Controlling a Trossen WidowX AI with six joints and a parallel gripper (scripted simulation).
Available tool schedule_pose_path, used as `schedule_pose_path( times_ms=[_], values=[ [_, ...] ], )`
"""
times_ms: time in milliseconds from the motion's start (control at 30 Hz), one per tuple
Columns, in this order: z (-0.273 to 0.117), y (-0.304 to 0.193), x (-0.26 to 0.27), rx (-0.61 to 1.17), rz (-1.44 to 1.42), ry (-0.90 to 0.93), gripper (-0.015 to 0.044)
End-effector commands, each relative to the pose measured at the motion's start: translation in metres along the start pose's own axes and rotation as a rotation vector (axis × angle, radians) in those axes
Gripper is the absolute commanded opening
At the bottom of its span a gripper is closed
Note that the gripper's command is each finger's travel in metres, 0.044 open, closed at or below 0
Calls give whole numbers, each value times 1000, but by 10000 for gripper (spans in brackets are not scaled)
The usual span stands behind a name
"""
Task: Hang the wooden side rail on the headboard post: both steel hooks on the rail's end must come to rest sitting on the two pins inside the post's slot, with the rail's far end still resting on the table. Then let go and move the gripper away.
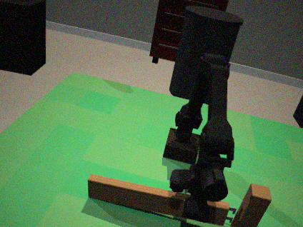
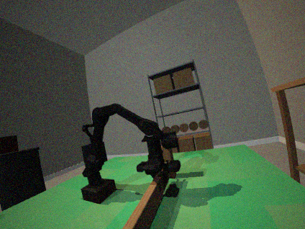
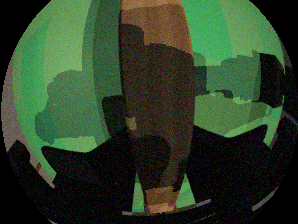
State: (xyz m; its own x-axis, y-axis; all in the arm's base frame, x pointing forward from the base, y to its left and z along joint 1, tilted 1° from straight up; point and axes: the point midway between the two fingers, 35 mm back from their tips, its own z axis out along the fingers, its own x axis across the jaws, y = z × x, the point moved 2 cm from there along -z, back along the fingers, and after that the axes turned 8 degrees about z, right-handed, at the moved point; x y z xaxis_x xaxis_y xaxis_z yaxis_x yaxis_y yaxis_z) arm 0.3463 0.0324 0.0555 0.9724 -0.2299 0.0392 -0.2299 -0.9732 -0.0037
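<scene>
The wooden side rail (image 1: 125,193) (image 2: 145,207) (image 3: 157,90) runs lengthwise below the arm. My gripper (image 1: 194,210) (image 2: 163,177) (image 3: 154,122) is shut on it near the hook end, with one finger on each side. The rail's far end, at the left in the top view, appears to touch the table. Two steel hooks (image 1: 231,210) stick out from the near end toward the headboard post (image 1: 254,201). They are close to its face, with a gap still showing between rail end and post. The slot and its pins are not visible.
The arm's base (image 1: 180,150) (image 2: 98,191) stands on the green patterned table (image 1: 118,143) (image 2: 234,173) behind the rail. A metal shelf (image 2: 176,91) and a wooden frame (image 2: 288,129) are in the background of the exterior view.
</scene>
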Motion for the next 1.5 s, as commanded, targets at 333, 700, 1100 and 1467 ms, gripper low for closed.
schedule_pose_path(
  times_ms=[333,700,1100,1467],
  values=[
    [-4,-3,3,4,4,6,0],
    [-5,-4,4,4,4,7,0],
    [-5,-5,3,4,4,6,0],
    [-4,-6,2,4,4,6,0]
  ],
)
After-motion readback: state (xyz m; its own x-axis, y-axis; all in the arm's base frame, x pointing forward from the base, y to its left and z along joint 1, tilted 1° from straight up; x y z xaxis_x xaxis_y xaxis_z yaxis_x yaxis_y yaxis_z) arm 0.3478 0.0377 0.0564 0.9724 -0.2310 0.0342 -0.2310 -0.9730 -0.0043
